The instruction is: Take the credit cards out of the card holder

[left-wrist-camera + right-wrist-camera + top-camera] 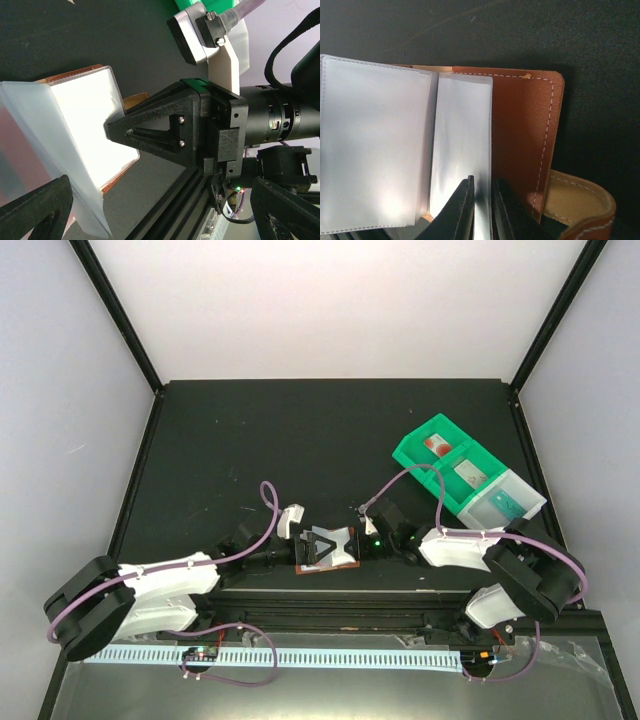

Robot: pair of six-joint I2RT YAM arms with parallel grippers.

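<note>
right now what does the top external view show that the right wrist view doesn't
Only the top external view shows the green tray at the right rear of the table, and the left arm and right arm meeting at the card holder. Only the right wrist view shows the pale stitching on the brown leather, the snap tab, and the right fingers closed on the edge of a clear sleeve. Both show the card holder lying open on the dark table.

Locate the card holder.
In the top view the card holder lies open near the table's front edge at centre, between the left gripper and right gripper.
</note>
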